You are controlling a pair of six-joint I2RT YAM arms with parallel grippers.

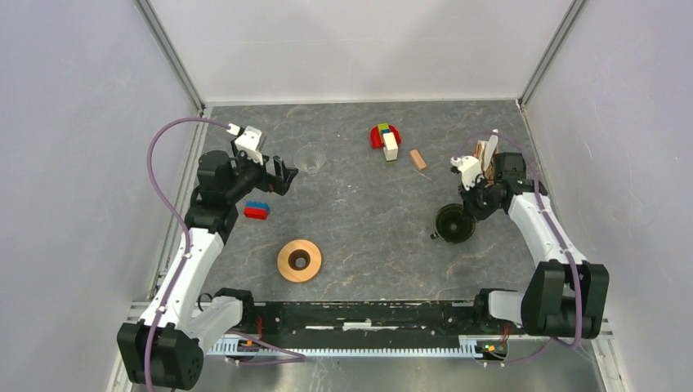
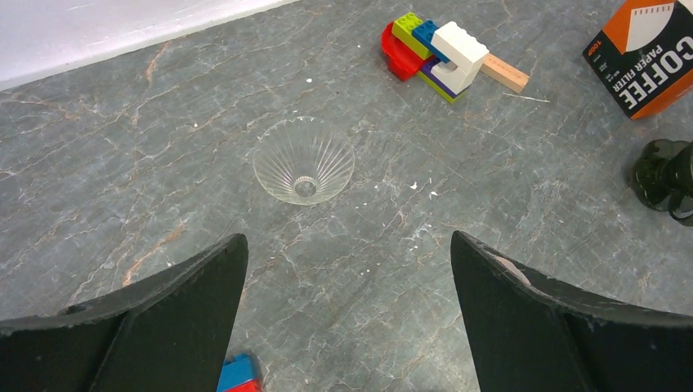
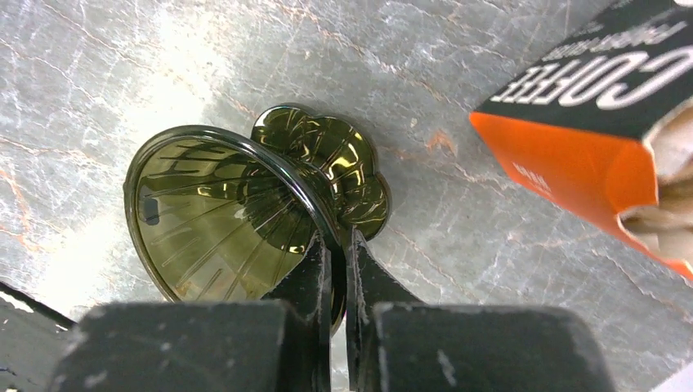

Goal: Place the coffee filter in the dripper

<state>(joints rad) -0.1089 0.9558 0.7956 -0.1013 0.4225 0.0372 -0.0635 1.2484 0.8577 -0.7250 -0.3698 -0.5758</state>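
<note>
Since no filter sits in any funnel, the task stands near its start. The only filters (image 3: 654, 220) I can make out are pale paper edges in the open mouth of the box (image 3: 572, 114) at the far right. They are blurred, so that reading is a guess. None lies loose on the table (image 1: 368, 237).

The dripper looks to be the dark cone, in one piece. A glass funnel (image 2: 303, 160) stands mouth up at the far left. The ring (image 1: 299, 260) lies flat near the middle, well apart from it. The dark cone (image 3: 221, 212) stands mouth up at the right. The right gripper (image 3: 337, 245) is pinched closed on the dark cone's rim, just near of the box. The left gripper (image 2: 347, 241) hangs spread wide and empty, just near of the glass funnel.

By my judgement three steps are left: get the dripper ready, draw one filter from the box, and seat it.

Room is widest in the middle, between the ring, the toy blocks (image 1: 386, 137) and the dark cone. The left arm works close to the left wall, with a red-blue block (image 1: 257, 210) just on its near side. The right arm has the box and the right wall close by. A wood block (image 1: 418, 158) lies between the toy blocks and the box.
</note>
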